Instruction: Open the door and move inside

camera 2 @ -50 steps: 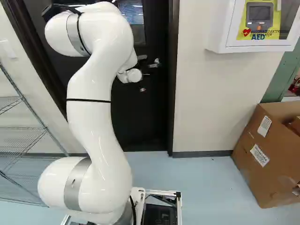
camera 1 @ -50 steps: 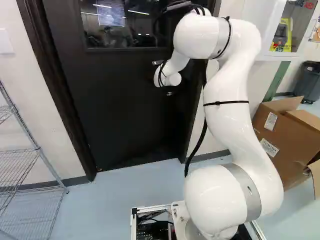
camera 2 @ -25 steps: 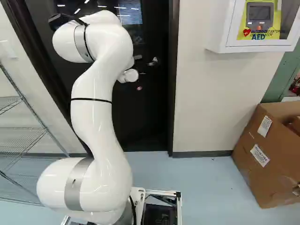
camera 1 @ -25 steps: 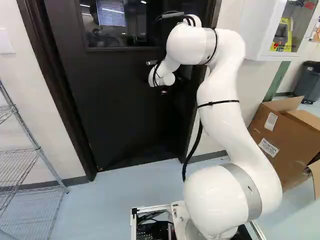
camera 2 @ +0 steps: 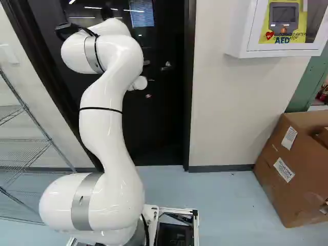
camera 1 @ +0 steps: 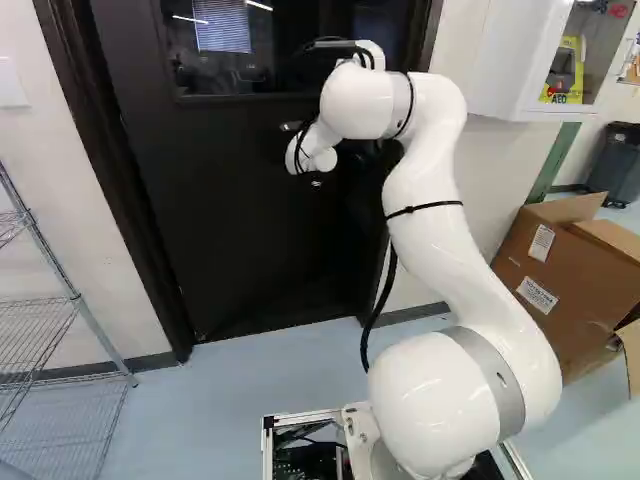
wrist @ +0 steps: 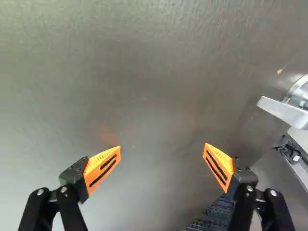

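Observation:
The black door (camera 1: 250, 230) stands in its dark frame and is partly open. Its silver lever handle (camera 2: 166, 66) shows right of my wrist in the right base view. Mostly hidden by the white wrist, my gripper (camera 1: 316, 183) is just a small dark bit against the door in the left base view. The wrist view has the gripper (wrist: 161, 156) open wide, orange pads apart, with nothing between them and the door's plain surface ahead. Off to one side, outside the gap and beyond one finger, is the handle (wrist: 284, 110).
A wire shelf (camera 1: 70, 300) stands left of the door. Right of it are the wall (camera 2: 236, 113), a white AED cabinet (camera 2: 279, 46) and an opened cardboard box (camera 2: 292, 169) on the floor. A dark bin (camera 1: 615, 165) is farther back.
The arm has bent lower, and its wrist has shifted left along the door, farther from the handle in the right base view. The base has not moved, but the door has swung farther open.

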You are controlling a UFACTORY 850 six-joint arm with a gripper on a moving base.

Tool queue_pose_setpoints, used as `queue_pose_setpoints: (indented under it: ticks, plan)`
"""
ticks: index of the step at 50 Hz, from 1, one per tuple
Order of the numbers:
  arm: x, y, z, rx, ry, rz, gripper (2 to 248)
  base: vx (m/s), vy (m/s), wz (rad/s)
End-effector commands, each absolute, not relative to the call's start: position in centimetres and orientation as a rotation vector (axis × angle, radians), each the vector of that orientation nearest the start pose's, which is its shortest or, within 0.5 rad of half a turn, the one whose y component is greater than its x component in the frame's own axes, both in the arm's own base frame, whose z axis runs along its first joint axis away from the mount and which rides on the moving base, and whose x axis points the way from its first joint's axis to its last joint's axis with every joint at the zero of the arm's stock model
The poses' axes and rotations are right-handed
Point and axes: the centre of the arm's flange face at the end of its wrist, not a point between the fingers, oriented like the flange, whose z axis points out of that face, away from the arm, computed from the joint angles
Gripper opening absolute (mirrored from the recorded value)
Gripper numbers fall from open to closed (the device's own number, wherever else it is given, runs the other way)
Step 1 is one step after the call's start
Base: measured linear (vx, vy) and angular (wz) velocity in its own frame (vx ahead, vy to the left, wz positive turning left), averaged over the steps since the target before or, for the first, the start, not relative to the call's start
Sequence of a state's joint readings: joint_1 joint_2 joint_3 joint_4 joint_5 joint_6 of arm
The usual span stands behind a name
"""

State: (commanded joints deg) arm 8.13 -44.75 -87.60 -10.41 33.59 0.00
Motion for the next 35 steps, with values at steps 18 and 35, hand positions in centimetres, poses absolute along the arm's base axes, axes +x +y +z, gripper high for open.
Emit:
queue_pose_setpoints:
  ticks: [18,35]
  plan:
    - [77.2,13.7,40.3,-2.338,-0.469,-1.911,247,0.0,0.0,0.0]
    - [76.1,13.9,40.6,-2.346,-0.476,-1.894,247,0.0,0.0,0.0]
